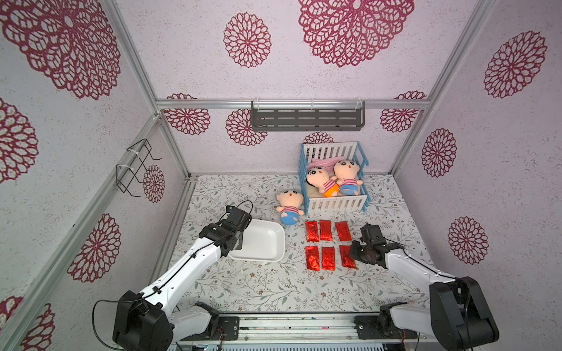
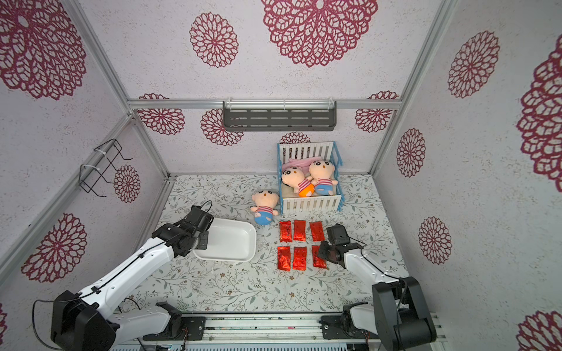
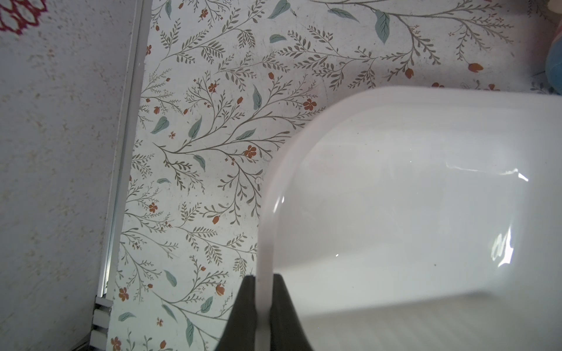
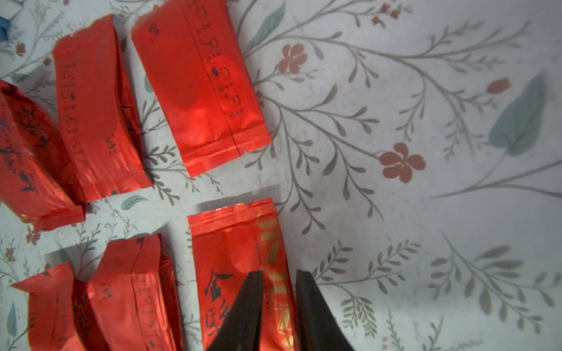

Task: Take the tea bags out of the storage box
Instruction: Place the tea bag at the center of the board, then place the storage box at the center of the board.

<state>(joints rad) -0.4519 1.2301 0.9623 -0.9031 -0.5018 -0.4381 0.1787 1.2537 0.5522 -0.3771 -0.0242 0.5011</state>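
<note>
Floral tabletop, walled booth: a set-down is judged nearly done, best finished w/ jaws widened fully & raised straight up so nothing is dragged. Far right, toy crib is filled w/ two plush dolls. Near left, storage box is seen empty, rim pinched tight by L gripper. All six tea bags are laid in two rows to its right. R gripper is parted slightly over the near-right one; nothing is gripped.
</note>
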